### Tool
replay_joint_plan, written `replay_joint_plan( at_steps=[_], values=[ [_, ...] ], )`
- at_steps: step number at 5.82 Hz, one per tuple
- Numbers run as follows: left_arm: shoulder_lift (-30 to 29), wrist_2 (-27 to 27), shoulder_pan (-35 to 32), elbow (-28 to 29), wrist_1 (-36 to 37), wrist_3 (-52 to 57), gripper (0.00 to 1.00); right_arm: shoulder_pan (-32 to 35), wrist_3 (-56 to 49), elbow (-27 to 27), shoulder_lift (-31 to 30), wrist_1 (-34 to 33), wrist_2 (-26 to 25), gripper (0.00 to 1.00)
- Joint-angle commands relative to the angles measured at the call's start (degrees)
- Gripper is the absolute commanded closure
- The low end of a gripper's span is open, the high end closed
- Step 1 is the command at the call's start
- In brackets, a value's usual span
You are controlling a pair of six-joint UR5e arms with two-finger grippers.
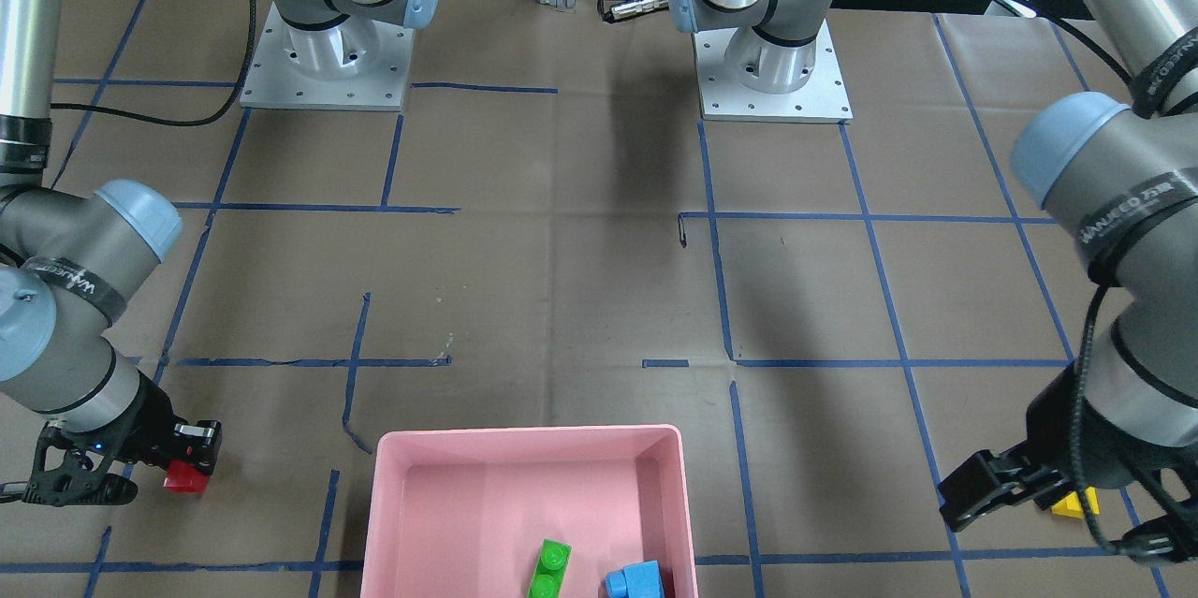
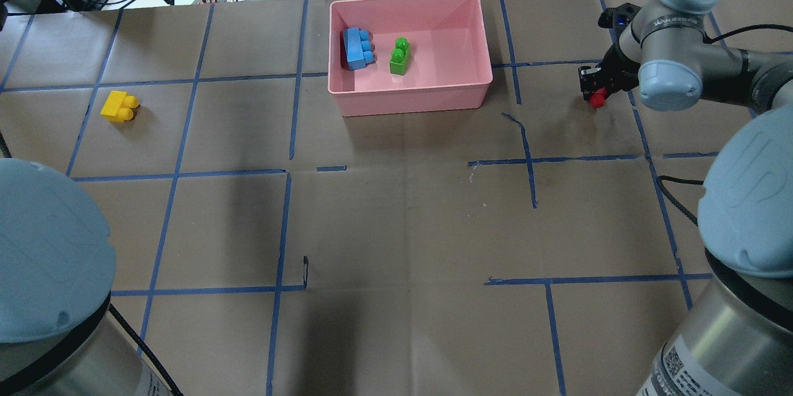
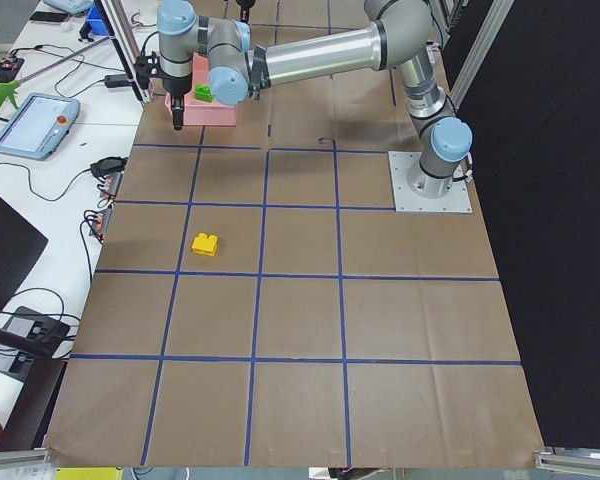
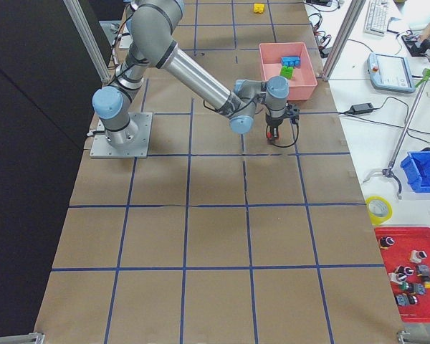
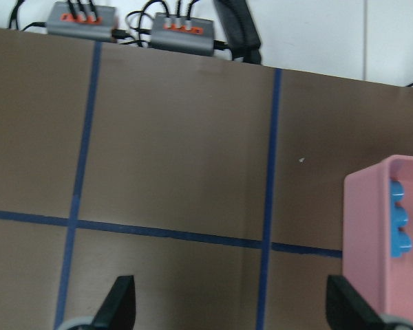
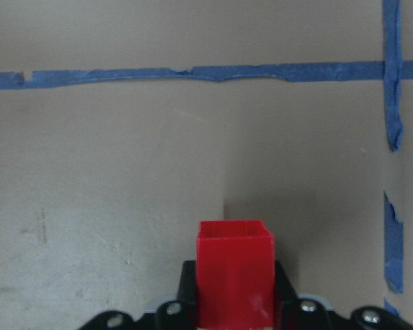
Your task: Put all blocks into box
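Wrist cameras alone show clearly: right jaws clamp red block (image 6: 235,265), left jaws spread apart.

Right gripper (image 1: 190,467), low at the front view's lower left, pinches the red block (image 6: 234,265) between its 2 fingers. Left gripper (image 5: 228,289), at lower right there, hangs with fingers (image 5: 120,302) spread wide.

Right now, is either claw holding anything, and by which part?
The right claw holds the red block, pinched across its sides with one end sticking out. The left claw is open and empty.
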Motion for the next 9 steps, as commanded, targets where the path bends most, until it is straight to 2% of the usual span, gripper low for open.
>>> replay_joint_plan(
  at_steps=[1, 2, 3, 4, 5, 6, 7, 8, 9],
  values=[
    [1.5, 3.5, 5.3, -3.1, 0.2, 1.2, 0.02, 1.4, 0.2, -4.3, -2.3, 9.7, 0.2, 0.96],
    [0.5, 3.9, 10.0, -3.1, 0.1, 7.5, 0.02, 1.7, 0.0, -6.3, -5.5, 15.0, 1.3, 0.96],
    [-1.1, 4.2, 12.9, -3.4, 0.7, 16.9, 0.02, 4.5, 0.2, -9.4, -8.2, 17.7, 7.1, 0.96],
    [-5.3, 3.7, 15.6, -2.4, 1.3, 29.0, 0.02, 10.2, 0.2, -13.5, -8.2, 17.7, 10.3, 0.96],
    [-8.7, 3.3, 18.3, -2.2, 2.7, 33.7, 0.02, 15.1, 0.1, -17.1, -6.1, 16.4, 15.9, 0.96],
    [-10.9, 3.2, 18.2, -2.7, 4.2, 37.7, 0.03, 17.9, 0.4, -20.9, -1.1, 11.2, 23.3, 0.96],
    [-13.3, 1.4, 17.9, -3.1, 4.3, 39.6, 0.03, 21.0, 1.9, -24.1, 3.2, 9.1, 23.6, 0.95],
    [-15.8, -0.5, 17.4, -3.5, 5.2, 40.4, 0.04, 22.6, 3.8, -24.6, 4.1, 9.1, 23.4, 0.87],
    [-16.2, -3.2, 17.3, -4.3, 5.7, 39.8, 0.04, 22.7, 3.8, -23.9, 4.0, 9.7, 22.6, 0.01]
  ],
)
